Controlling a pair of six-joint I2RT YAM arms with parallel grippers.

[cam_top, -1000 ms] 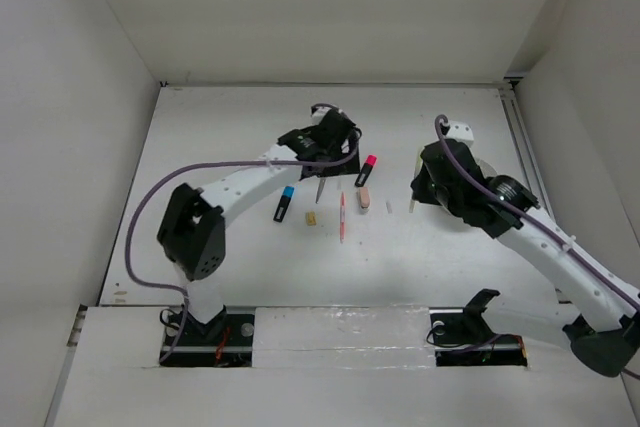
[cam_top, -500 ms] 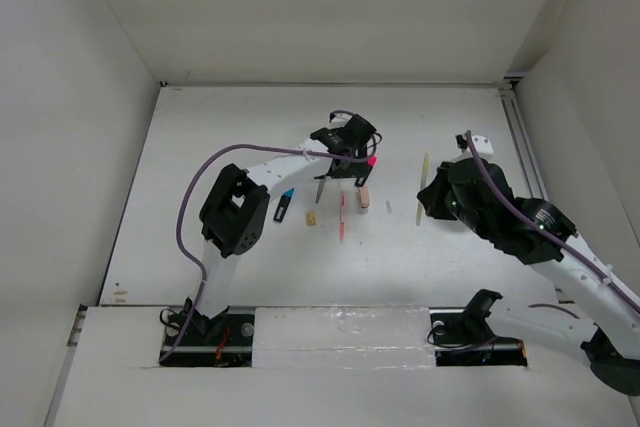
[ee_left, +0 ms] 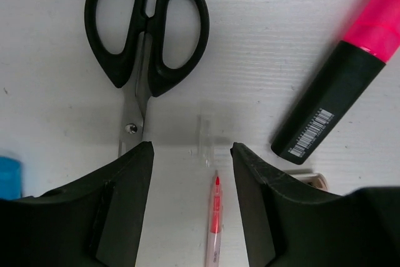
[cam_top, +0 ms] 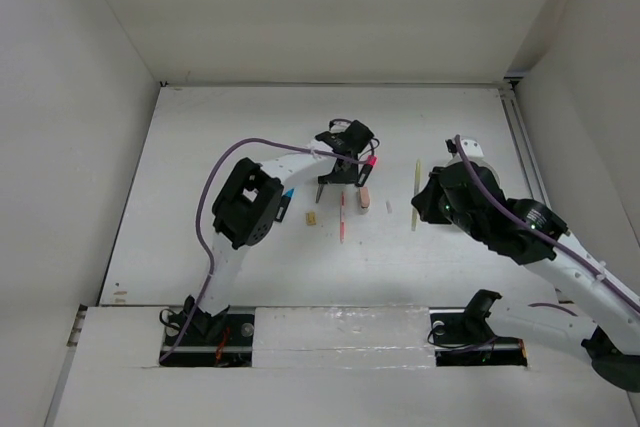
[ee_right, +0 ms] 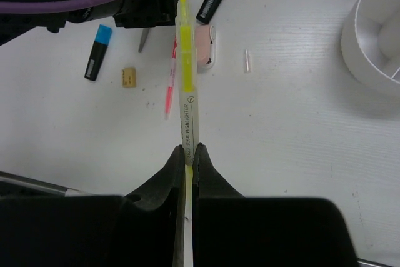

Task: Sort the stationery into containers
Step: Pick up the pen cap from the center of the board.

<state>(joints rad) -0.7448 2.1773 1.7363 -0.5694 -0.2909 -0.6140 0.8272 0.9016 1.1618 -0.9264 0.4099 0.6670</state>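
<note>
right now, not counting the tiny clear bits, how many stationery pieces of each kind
scissors: 1
markers: 2
red pen: 1
yellow stick: 1
eraser: 1
stapler: 1
total: 7

A white table (cam_top: 380, 257) stands boxed in by plain white walls (cam_top: 300, 7). A small clear tube (ee_left: 205, 137) lies flat on it.

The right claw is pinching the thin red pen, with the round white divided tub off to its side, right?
No. The right claw is pinching the pale yellow stick, not the thin red pen, which lies loose; the right wrist view shows it. The round white divided tub is off to one side.
</note>
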